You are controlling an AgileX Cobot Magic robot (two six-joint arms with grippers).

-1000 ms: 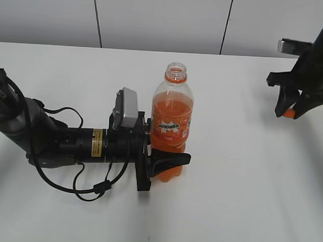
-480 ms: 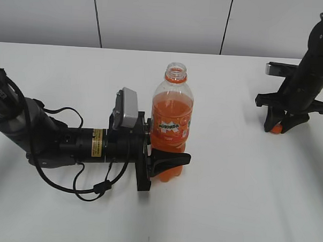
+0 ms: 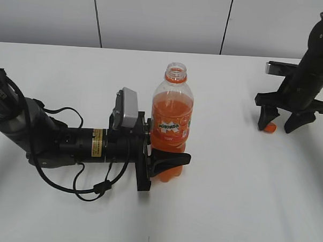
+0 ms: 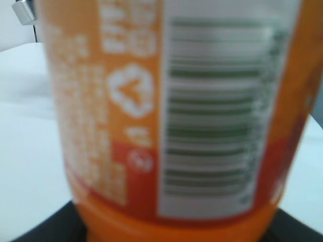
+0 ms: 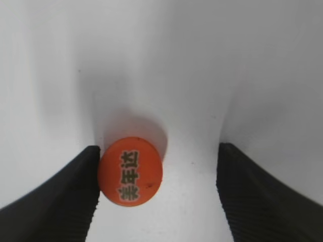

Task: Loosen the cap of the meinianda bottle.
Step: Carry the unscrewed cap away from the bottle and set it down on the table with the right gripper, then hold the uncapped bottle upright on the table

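- Spread apart since half a second ago: right gripper (image 3: pixel 279 126), earlier pinched on the small round orange plastic cap (image 3: pixel 269 127).
- Now lying flat on the white table (image 3: pixel 244 199), printed top up, touching the inner face of one finger (image 5: pixel 65 196), well clear of the other.
- Clamped around the tall clear orange-filled Mirinda bottle (image 3: pixel 171 127), upright and uncapped: left gripper (image 3: pixel 165 163).

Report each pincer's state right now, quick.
Left pincer: shut on the meinianda bottle, gripping its lower body.
Right pincer: open; the cap lies on the table, against one finger.
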